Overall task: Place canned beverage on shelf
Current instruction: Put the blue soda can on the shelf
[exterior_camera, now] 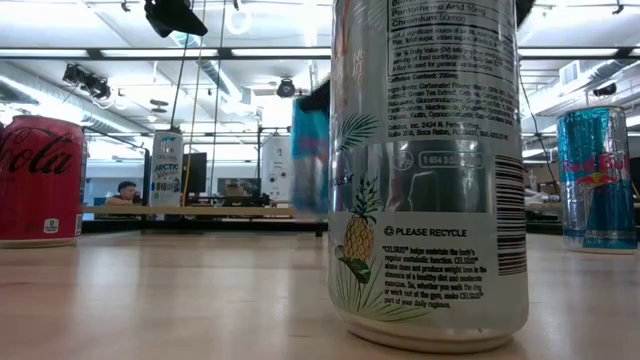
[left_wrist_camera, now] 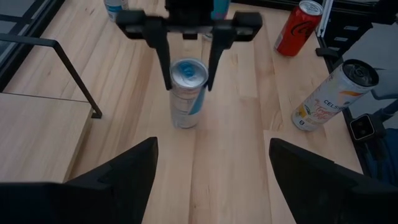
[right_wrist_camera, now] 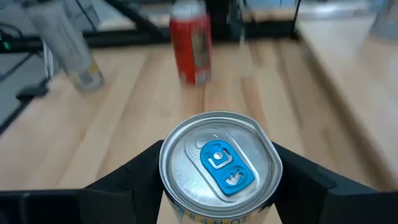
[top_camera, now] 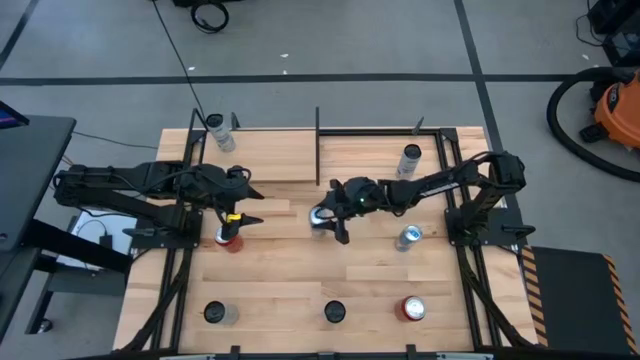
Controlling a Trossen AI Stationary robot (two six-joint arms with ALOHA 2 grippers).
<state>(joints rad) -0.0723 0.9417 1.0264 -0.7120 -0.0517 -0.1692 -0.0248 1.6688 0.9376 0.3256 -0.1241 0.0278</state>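
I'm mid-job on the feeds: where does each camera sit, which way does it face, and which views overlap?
High view: overhead, straight down on the table, shelf, both arms.
Low view: tabletop height, level across; a Celsius can fills it, no arm clearly seen.
Left wrist view: past the left gripper toward the right gripper around the blue-tab can.
Right wrist view: down on that can, between its jaws.
Shared: both wrist views and the high view show the blue-tab can.

Vacuum cleaner (top_camera: 608,105) on floor (orange, beside table (top_camera: 290,290)).
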